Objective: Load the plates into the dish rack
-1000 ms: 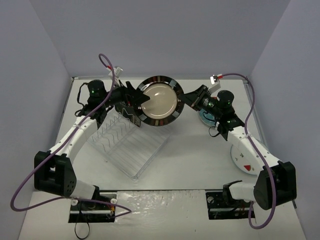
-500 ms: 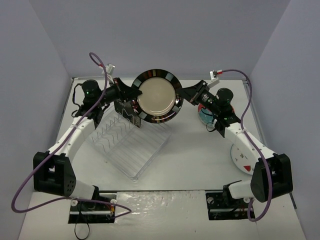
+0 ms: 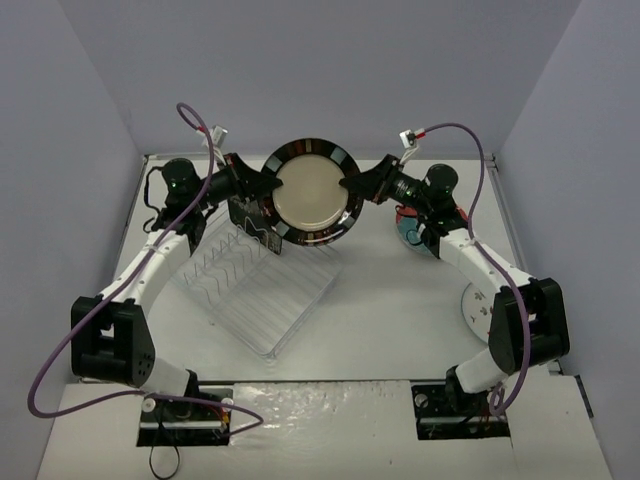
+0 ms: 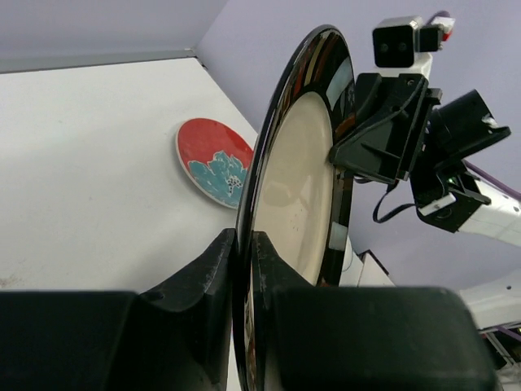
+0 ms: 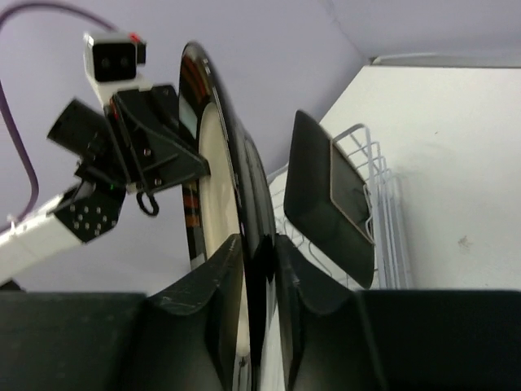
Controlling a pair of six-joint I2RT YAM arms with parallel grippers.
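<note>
The round beige plate (image 3: 310, 192) with the black striped rim hangs on edge in the air above the far end of the dish rack (image 3: 262, 290). My left gripper (image 3: 268, 188) is shut on its left rim, which sits pinched between the fingers (image 4: 213, 261) in the left wrist view. My right gripper (image 3: 350, 187) holds the opposite rim, and the plate edge (image 5: 248, 204) runs between its close-set jaws. The square black floral plate (image 3: 252, 222) stands in the rack. The red-and-teal plate (image 4: 213, 161) lies flat on the table.
A smaller white plate with red triangles (image 3: 478, 312) lies at the right, beside the right arm. The red-and-teal plate (image 3: 406, 228) is partly hidden under the right wrist. Purple cables loop above both wrists. Walls close the table on three sides.
The left gripper closed on the plate's left rim. The plate rose and shifted slightly left and farther back, and the right arm stretched out after it.
</note>
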